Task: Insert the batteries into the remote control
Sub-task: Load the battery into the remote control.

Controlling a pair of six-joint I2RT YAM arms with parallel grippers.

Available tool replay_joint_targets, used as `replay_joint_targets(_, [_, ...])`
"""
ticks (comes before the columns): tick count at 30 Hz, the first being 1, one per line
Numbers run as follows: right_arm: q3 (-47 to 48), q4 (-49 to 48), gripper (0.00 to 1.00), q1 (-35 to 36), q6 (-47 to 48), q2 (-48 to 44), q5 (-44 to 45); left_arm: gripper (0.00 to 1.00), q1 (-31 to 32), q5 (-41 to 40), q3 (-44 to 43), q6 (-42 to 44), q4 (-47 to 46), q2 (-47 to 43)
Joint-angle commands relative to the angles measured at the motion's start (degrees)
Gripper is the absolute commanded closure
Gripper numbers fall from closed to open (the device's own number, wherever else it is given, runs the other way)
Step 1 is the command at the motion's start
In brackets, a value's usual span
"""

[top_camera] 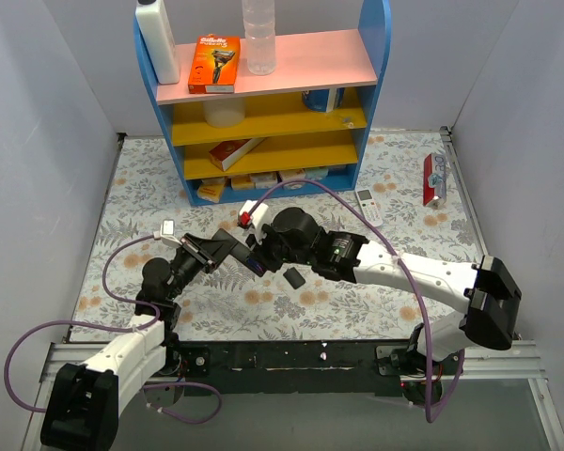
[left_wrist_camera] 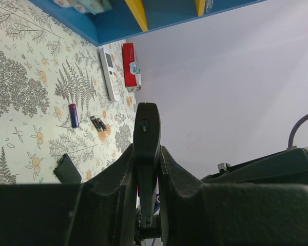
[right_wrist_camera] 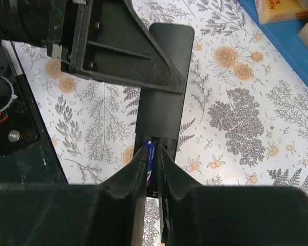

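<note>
The black remote control (right_wrist_camera: pixel 164 82) is held above the table, with my left gripper (left_wrist_camera: pixel 147 151) shut on its edge. Its open battery bay faces my right gripper (right_wrist_camera: pixel 152 151). A purple-blue battery (right_wrist_camera: pixel 152 163) lies in that bay between the right fingers, which stand close on both of its sides. In the top view the two grippers meet at mid-table, left (top_camera: pixel 207 252) and right (top_camera: pixel 257 258). Another purple battery (left_wrist_camera: pixel 73 115) lies loose on the floral cloth, with two small dark cylinders (left_wrist_camera: pixel 98 123) beside it. The black battery cover (top_camera: pixel 294 278) rests on the cloth.
A white remote (top_camera: pixel 368 207) and a red package (top_camera: pixel 434 177) lie at the back right. A blue shelf unit (top_camera: pixel 263 103) with boxes and bottles stands at the back. Grey walls close in both sides.
</note>
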State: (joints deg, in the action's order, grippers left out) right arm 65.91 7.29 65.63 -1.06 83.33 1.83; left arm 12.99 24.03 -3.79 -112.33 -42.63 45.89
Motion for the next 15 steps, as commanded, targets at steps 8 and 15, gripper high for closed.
replay_joint_targets(8, [5.54, 2.20, 0.78, 0.03, 0.27, 3.50, -0.07, 1.00, 0.28, 1.02, 0.63, 0.10, -2.90, 0.34])
replay_joint_targets(15, [6.51, 3.26, 0.78, 0.03, -0.26, 4.91, -0.24, 1.00, 0.28, 1.28, 0.45, -0.25, -3.77, 0.69])
